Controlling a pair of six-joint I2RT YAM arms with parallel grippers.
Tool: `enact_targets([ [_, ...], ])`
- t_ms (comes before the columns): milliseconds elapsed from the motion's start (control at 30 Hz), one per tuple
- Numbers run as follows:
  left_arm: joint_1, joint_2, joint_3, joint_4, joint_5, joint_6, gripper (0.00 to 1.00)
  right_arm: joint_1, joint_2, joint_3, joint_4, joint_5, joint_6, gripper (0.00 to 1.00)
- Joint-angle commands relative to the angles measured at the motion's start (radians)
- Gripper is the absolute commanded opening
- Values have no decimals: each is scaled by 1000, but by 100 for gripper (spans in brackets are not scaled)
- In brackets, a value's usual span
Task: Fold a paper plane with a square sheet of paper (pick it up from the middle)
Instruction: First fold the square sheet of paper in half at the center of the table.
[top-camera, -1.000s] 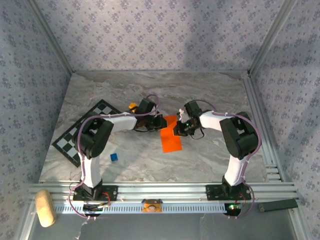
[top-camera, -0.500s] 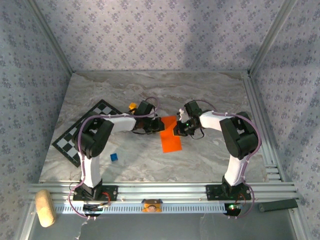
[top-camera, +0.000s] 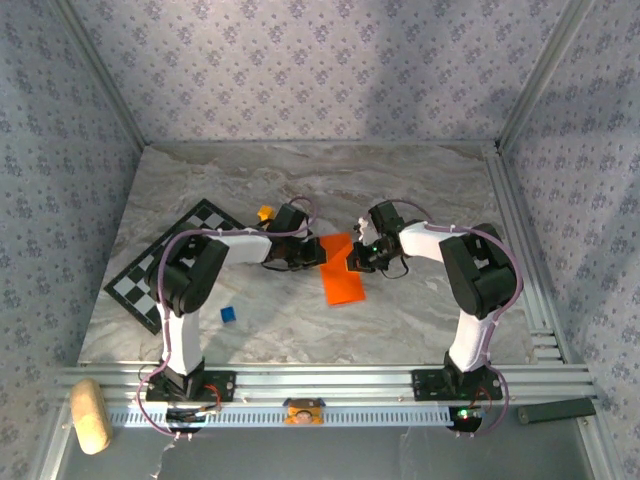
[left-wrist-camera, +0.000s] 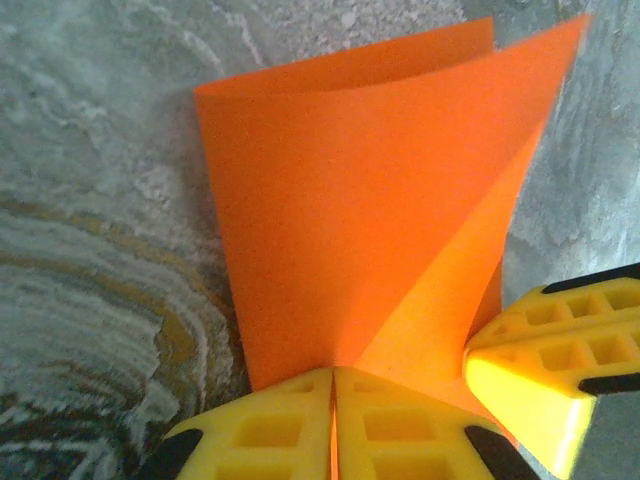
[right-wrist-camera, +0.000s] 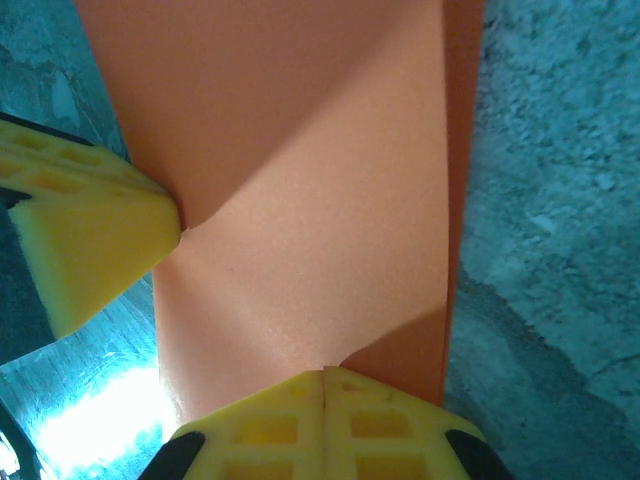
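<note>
The square sheet of paper (top-camera: 341, 272) is bright orange, folded over, and lies mid-table between both arms. My left gripper (top-camera: 319, 251) is shut on its left edge; in the left wrist view the yellow jaws (left-wrist-camera: 333, 376) pinch the paper (left-wrist-camera: 340, 200) where a diagonal shadow edge ends. My right gripper (top-camera: 352, 257) is shut on the opposite edge, its jaws (right-wrist-camera: 324, 376) closed on the paper (right-wrist-camera: 300, 190) at a shadow's edge. Each wrist view also shows the other gripper's yellow fingers (left-wrist-camera: 545, 365) (right-wrist-camera: 85, 235) touching the sheet.
A black-and-white checkered board (top-camera: 165, 265) lies at the left. A small yellow-orange cube (top-camera: 265, 212) sits behind the left wrist and a blue cube (top-camera: 229, 314) near the left arm. Metal rails (top-camera: 330, 380) run along the near edge.
The left gripper has drawn slightly left with its edge of the paper. The right gripper has stayed put, and both grips have held.
</note>
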Motion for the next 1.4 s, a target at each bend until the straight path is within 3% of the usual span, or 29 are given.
enact_targets([
  [0,6,-28,53,-81,0,29,9,-11,64,-59,-151,134,6,0],
  [233,33,38,110,-78,49,37,10,-11,65,-62,-147,136,9,0],
  [633,71,96,105,-68,19,18,8,-9,71,-69,-139,133,11,0],
  [967,72,94,191,-99,115,50,10,-11,71,-67,-139,137,11,0],
  [1367,114,171,192,-111,13,32,10,-11,72,-71,-134,137,9,0],
])
